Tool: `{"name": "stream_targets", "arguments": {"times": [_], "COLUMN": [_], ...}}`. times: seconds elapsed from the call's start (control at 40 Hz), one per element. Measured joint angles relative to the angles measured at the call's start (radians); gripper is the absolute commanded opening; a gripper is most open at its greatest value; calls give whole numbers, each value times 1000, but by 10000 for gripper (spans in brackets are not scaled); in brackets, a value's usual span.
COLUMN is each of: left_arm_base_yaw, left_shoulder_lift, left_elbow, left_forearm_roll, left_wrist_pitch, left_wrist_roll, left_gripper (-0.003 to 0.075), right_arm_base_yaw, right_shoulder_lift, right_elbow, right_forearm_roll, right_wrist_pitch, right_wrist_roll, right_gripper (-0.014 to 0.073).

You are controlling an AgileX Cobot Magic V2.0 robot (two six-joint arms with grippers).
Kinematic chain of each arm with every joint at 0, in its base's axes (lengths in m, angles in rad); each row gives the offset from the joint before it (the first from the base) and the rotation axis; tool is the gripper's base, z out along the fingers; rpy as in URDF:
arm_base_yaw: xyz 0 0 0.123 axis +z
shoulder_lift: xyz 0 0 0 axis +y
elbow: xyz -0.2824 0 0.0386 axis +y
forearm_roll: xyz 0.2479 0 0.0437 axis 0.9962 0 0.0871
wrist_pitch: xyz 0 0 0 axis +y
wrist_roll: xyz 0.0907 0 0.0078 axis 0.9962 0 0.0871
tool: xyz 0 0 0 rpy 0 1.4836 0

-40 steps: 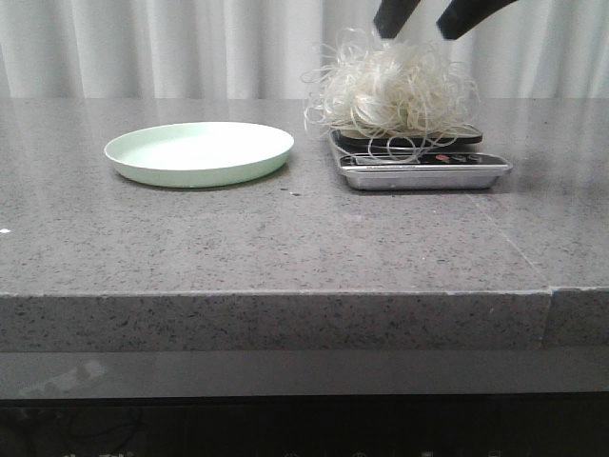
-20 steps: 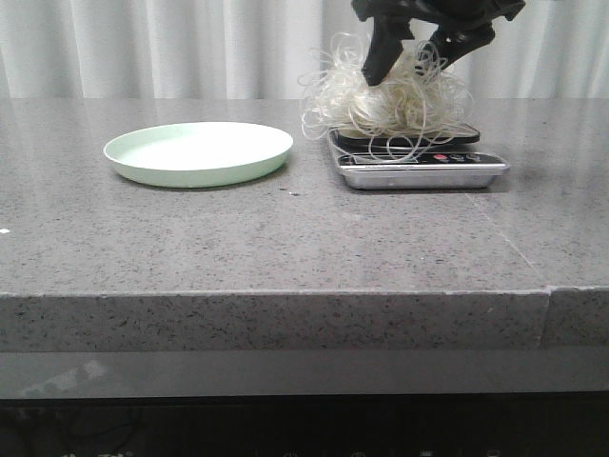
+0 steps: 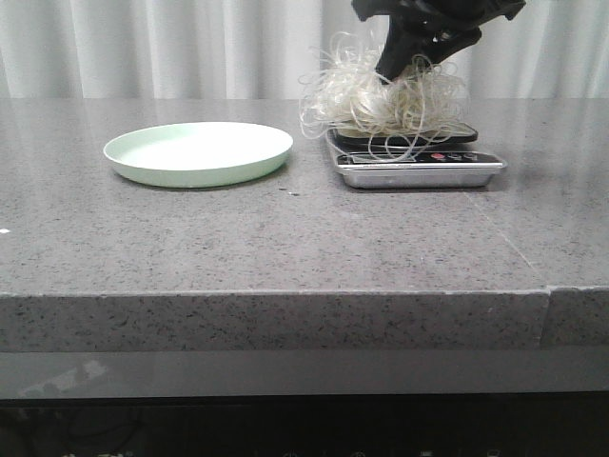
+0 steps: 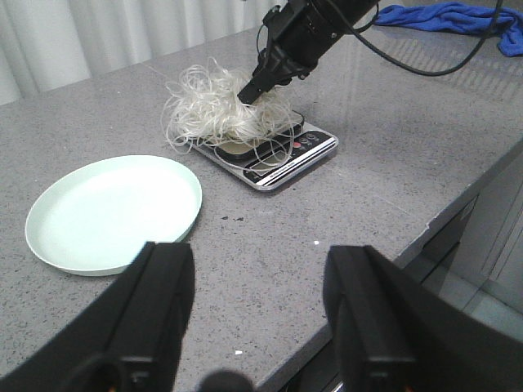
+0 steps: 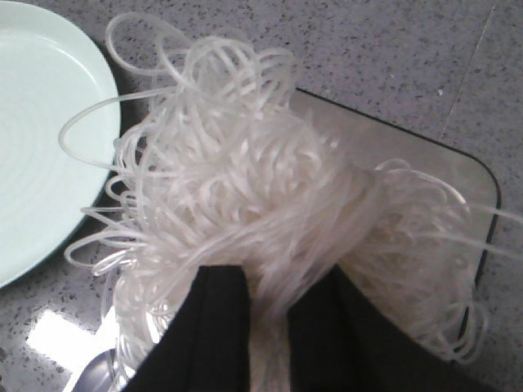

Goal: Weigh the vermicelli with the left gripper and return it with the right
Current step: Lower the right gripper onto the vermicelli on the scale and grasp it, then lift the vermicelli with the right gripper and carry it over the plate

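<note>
Right gripper [image 3: 411, 65] has pinched fluffy vermicelli [image 3: 366, 97]

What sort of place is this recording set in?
Probably a mock kitchen counter in a lab: a speckled grey stone worktop, a digital kitchen scale bearing vermicelli, and a white curtain backdrop.

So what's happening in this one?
The vermicelli sits piled on the scale, and the right hand has come down into the top of the nest and closed on the strands, apparently to carry it back. The green plate beside the scale is bare. The left hand hangs open, back from the table, holding nothing.
</note>
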Motion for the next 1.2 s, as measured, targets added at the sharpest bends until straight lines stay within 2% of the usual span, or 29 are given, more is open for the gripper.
{"name": "stream_targets", "arguments": {"times": [0.375, 0.549, 0.749, 0.899, 1.074, 1.199], "left_arm_base_yaw": [0, 0, 0, 0, 0, 0], "left_shoulder_lift": [0, 0, 0, 0, 0, 0], "left_elbow": [0, 0, 0, 0, 0, 0], "left_forearm_roll": [0, 0, 0, 0, 0, 0], "left_wrist_pitch": [0, 0, 0, 0, 0, 0], "left_wrist_roll": [0, 0, 0, 0, 0, 0], "left_gripper": [439, 439, 439, 439, 439, 439], "right_arm_base_yaw": [0, 21, 111, 204, 298, 331], "right_shoulder_lift": [-89, -128, -130, -101, -27, 43], "right_elbow": [0, -61, -139, -159, -173, -212], "right_forearm_roll": [-10, -13, -17, -17, -15, -15], "right_wrist_pitch": [21, 27, 10, -63, -156, -169], "right_wrist_roll": [0, 0, 0, 0, 0, 0], "right_gripper": [193, 193, 193, 193, 193, 193]}}
